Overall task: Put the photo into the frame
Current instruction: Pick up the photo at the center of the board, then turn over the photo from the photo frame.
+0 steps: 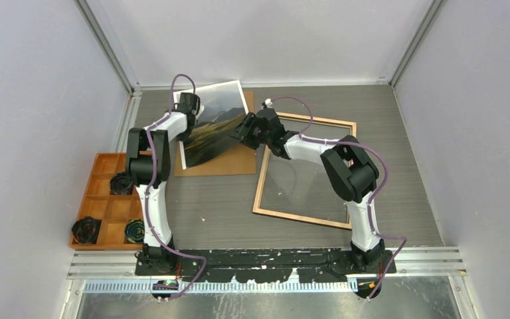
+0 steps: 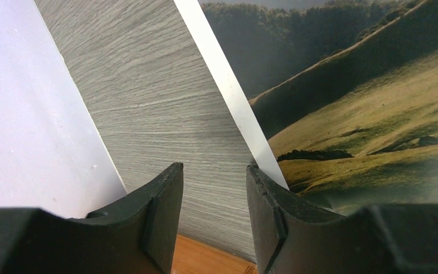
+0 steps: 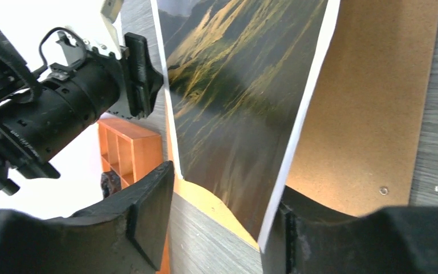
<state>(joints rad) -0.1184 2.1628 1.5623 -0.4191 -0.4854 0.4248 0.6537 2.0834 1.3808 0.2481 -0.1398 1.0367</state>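
Black left pincer [image 2: 214, 171] spread beside photo [image 1: 216, 119] edge; right pincer [image 3: 226, 182] spread around photo corner; both arms reaching forward.

One photo [image 1: 214, 123], one frame [image 1: 302, 220], one backing board [image 1: 229, 163], one tray [image 1: 106, 206], three black rolls [image 1: 86, 229].

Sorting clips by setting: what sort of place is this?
Probably a robot test cell: plain white walls on metal rails enclose a grey table, with two arms bolted at its near edge.
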